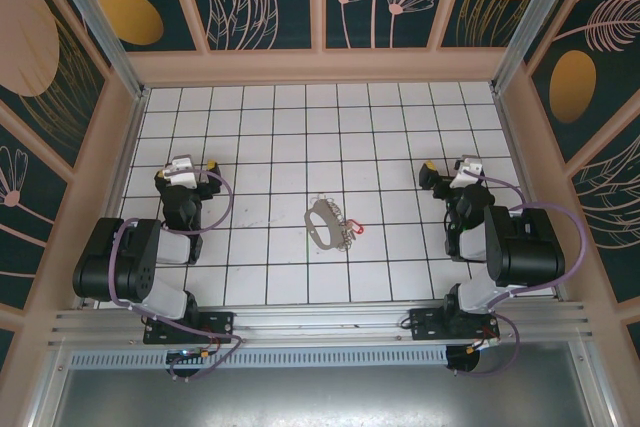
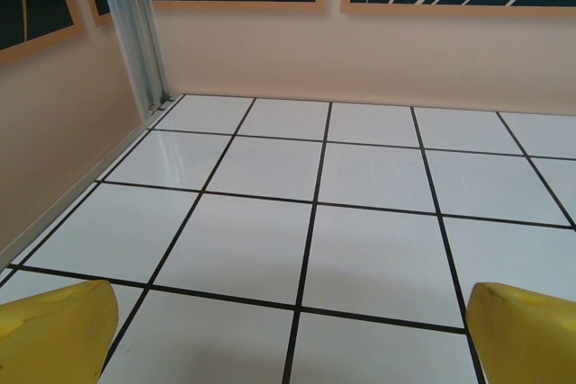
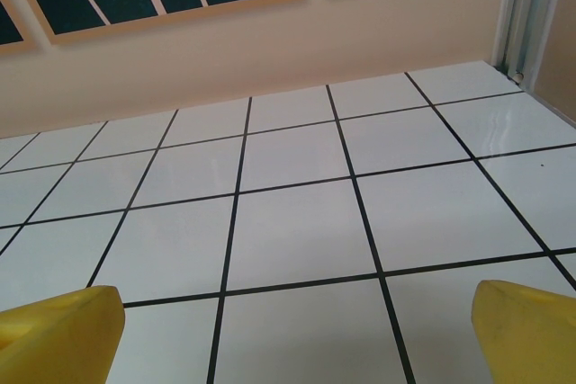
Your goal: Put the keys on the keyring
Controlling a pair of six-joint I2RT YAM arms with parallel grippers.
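The keyring (image 1: 322,219), a thin grey-tan loop, lies flat on the white tiled floor near the middle, with a small cluster of metal pieces (image 1: 346,232) at its right side. The key (image 1: 358,228), with its red head, lies just right of that cluster, touching or nearly touching it. My left gripper (image 1: 189,168) hovers at the left, about four tiles from the ring, open and empty. My right gripper (image 1: 447,169) hovers at the right, about three tiles from the key, also open. In each wrist view the yellow fingertips (image 2: 56,330) (image 3: 58,325) stand wide apart over bare tiles.
Peach walls (image 1: 320,67) with dark floral panels enclose the tiled floor (image 1: 300,137) on three sides. Aluminium posts (image 2: 135,33) (image 3: 531,6) stand in the far corners. The arm bases (image 1: 190,325) sit on a rail at the near edge.
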